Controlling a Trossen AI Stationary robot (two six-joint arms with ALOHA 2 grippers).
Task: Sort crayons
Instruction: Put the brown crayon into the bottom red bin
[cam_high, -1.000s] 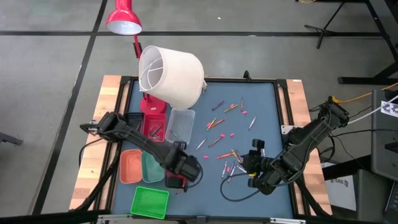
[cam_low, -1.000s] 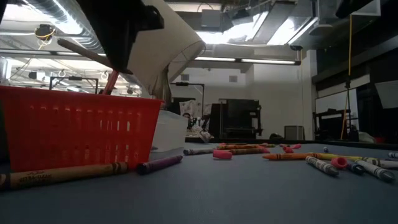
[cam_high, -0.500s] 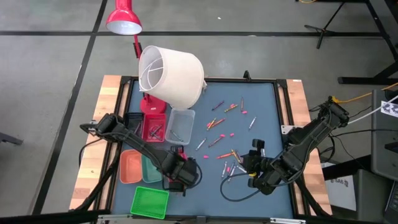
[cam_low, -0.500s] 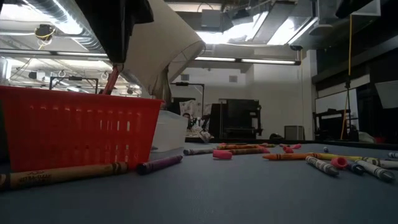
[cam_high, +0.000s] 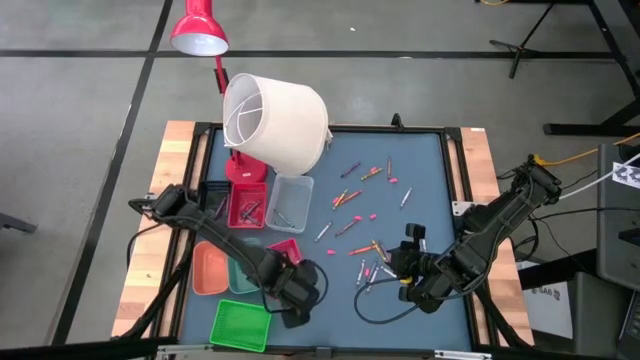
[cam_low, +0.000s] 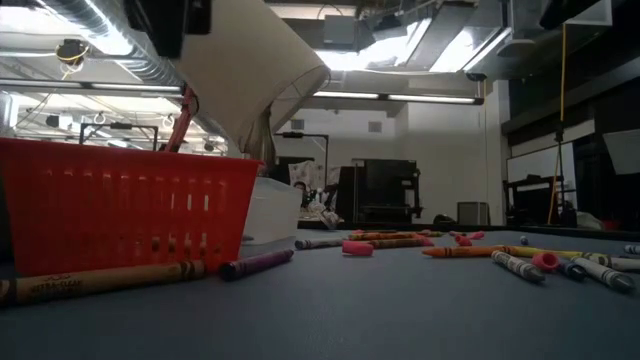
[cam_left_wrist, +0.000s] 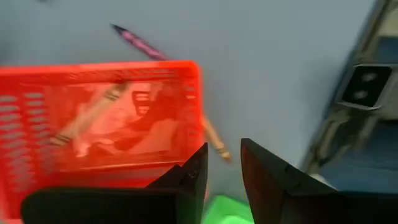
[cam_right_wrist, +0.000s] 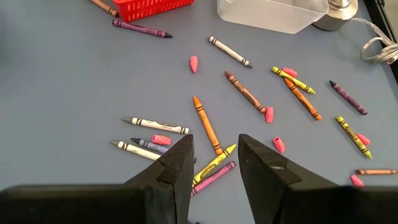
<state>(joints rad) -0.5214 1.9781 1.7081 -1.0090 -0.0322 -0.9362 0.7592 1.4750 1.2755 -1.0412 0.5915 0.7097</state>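
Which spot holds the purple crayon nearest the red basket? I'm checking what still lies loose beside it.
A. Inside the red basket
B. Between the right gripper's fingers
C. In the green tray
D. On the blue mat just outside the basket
D: the purple crayon lies flat on the blue mat just beside the red basket, outside its wall; the right wrist view shows it there too.

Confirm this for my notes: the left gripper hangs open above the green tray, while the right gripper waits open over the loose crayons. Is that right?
Not quite. The left gripper hangs open above the mat just past the red tray's edge, not above the green one; the left wrist view shows the red tray to the left of the gap between its fingers, with the green tray's corner at the bottom between them. The rest holds: the right gripper waits open over the loose crayons.
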